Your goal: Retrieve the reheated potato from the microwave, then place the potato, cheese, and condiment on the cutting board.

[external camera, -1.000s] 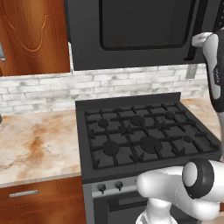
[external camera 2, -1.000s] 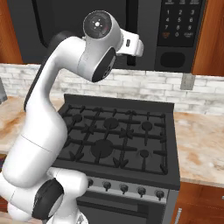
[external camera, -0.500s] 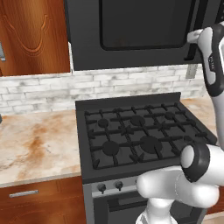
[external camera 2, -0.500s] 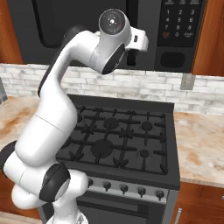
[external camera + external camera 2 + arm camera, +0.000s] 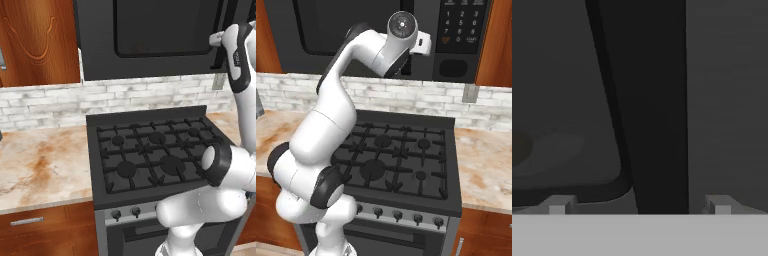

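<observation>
Your arm rises from the base in front of the black gas stove, bends back at the elbow and reaches up to the microwave above. Your gripper has its fingertips spread wide, gripping nothing, close against the door's right edge. Through the dark window a dim olive-brown lump, likely the potato, sits on the turntable.

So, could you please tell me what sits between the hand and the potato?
The microwave's closed window door; in the hand view the potato shows dimly behind it.
</observation>
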Available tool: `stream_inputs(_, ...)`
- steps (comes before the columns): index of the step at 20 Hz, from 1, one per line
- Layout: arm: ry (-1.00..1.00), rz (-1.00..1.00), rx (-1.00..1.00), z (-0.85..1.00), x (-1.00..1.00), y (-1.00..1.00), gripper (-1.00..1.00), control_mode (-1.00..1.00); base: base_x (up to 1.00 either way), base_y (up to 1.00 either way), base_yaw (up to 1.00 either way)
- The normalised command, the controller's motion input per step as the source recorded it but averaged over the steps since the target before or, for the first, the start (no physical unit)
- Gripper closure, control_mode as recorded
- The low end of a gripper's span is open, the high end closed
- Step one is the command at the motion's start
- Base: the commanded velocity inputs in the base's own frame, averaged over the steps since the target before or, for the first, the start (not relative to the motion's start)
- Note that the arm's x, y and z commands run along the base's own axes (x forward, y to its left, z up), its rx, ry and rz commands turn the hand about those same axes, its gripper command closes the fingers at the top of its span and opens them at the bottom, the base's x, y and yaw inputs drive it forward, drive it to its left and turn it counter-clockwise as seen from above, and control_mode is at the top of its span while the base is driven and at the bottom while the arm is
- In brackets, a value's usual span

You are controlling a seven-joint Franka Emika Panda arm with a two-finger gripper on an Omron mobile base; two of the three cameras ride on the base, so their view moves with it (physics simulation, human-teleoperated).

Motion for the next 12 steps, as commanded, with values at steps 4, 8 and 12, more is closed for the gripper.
stream_inputs(4,0.00,0.02,0.03,-0.05,0.57,-0.11,-1.00,-1.00,0.00,0.00,0.00)
stream_inputs(8,0.00,0.03,0.04,-0.06,0.56,-0.10,-1.00,-1.00,0.00,0.00,0.00)
stream_inputs(12,0.00,0.05,0.02,-0.08,0.51,0.02,1.00,-1.00,0.00,0.00,0.00)
